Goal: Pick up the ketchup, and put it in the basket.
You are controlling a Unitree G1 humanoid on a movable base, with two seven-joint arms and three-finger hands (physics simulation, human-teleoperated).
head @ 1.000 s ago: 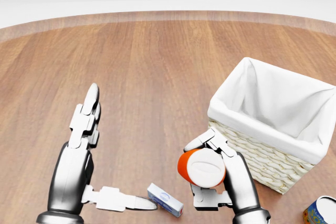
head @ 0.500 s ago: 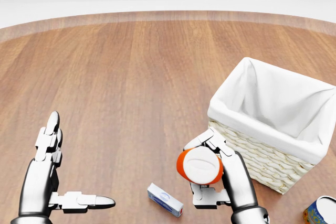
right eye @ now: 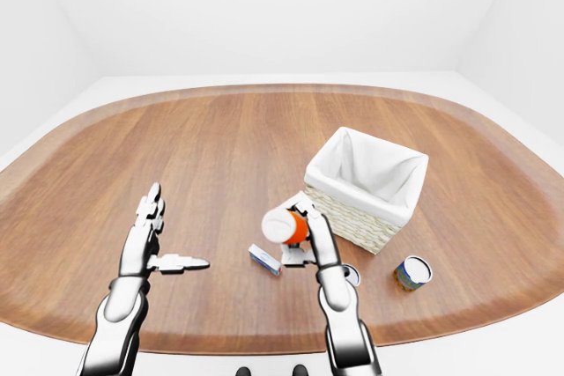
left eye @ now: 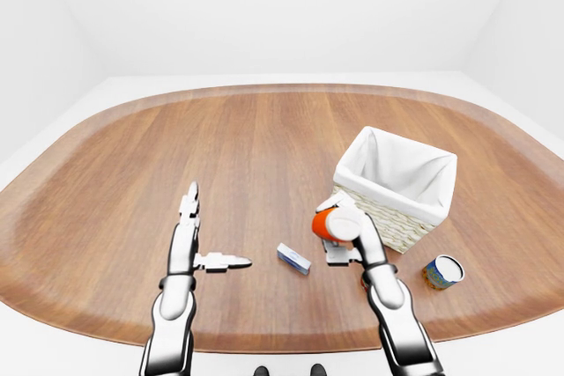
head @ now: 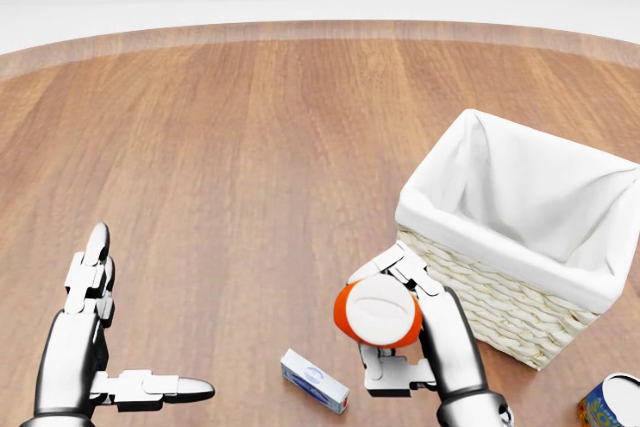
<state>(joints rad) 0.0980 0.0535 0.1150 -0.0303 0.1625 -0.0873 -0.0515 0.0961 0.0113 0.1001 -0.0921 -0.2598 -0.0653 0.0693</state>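
Ketchup (head: 377, 314), a red bottle showing its white round end to the head camera, sits clamped in the right hand (head: 415, 332), whose fingers (head: 398, 265) curl over its top while the thumb presses from below; the bottle is lifted off the table (head: 270, 147) and tipped so that its end faces the robot. It hangs just beside the near wall of the basket (head: 500, 292), outside it, toward the table's near edge and to the right of the table's middle. The basket is woven wicker with a white cloth lining, standing upright with its mouth open, its lower left corner almost touching the right hand in the head view. A small blue and white box (head: 314, 380) lies flat on the wood just left of the right hand, close to the near edge. A can (left eye: 443, 271) with a blue and yellow label stands on the table to the right of the basket's near right corner, close to the near edge, apart from the basket. The left hand (head: 95, 347) is well apart from all of these, over the near left part of the table, with its fingers straight and close together and its thumb stuck out sideways toward the box, gripping nothing.
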